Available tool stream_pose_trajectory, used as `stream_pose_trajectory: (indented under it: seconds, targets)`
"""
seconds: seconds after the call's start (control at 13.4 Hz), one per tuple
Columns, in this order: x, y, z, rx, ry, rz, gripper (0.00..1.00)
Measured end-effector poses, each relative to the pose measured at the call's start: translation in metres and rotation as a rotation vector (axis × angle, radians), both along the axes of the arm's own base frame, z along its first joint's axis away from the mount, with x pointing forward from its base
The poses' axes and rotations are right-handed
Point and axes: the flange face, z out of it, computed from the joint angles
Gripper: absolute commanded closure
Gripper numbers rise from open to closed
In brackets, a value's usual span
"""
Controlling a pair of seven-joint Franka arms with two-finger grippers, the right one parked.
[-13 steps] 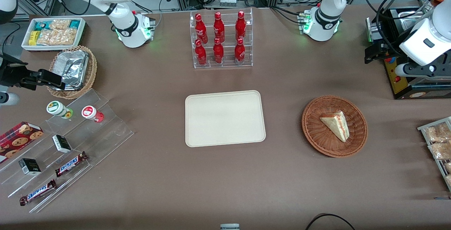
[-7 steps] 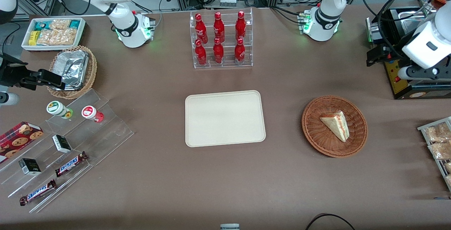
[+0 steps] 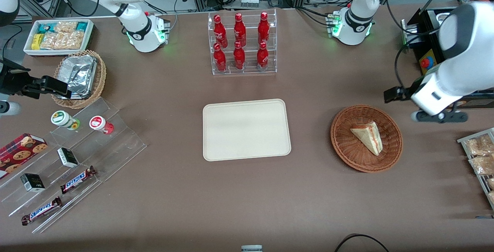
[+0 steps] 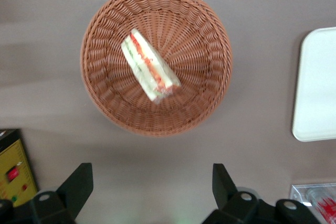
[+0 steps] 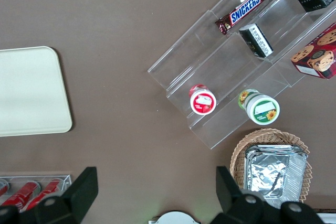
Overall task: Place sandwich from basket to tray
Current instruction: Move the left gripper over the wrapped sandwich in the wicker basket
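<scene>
A brown-covered table (image 3: 247, 198), seen from the front of the room, with the cream tray (image 3: 247, 128) at its middle. Well apart from the tray, toward the parked arm's end, a white bin of snack packets (image 3: 58, 36) sits farther from the front camera than the tray. Next to the bin is a tan wicker basket of foil containers (image 3: 80, 77). Nearer the camera is a clear stepped stand (image 3: 83, 159) with two small tubs, dark boxes and chocolate bars. A clear rack of red bottles (image 3: 243, 43) stands farther from the front camera than the tray, roughly in line with it. The tray itself lies flat with nothing on it.

Toward the working arm's end from the tray, and apart from it, sits the reddish-brown woven basket (image 3: 343, 136). The sandwich (image 3: 368, 136) is in the basket, a pale wedge lying on its side. Its striped filling edge shows in the wrist view (image 4: 149, 72).

The left arm's gripper (image 4: 149, 187) hangs above the bare table, close to the basket's rim, on the side farther from the front camera. Its two dark fingers (image 4: 79, 182) are spread wide and hold nothing. They touch neither the basket nor the sandwich. At the table's working-arm end lie bagged snacks on a rack (image 3: 478, 155).
</scene>
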Motion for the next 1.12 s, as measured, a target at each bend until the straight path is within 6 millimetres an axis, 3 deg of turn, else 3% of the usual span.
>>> stream_pose_trajectory:
  seconds: [0.22, 0.6, 0.82, 1.12]
  targets:
    - [0.003, 0.0, -0.047, -0.003, -0.015, 0.002, 0.0]
    - [0.012, 0.0, -0.109, -0.011, -0.054, 0.009, 0.0]
    - [0.008, 0.0, -0.132, 0.001, -0.078, 0.123, 0.0]
    - [0.008, -0.001, -0.148, 0.045, -0.073, 0.478, 0.0]
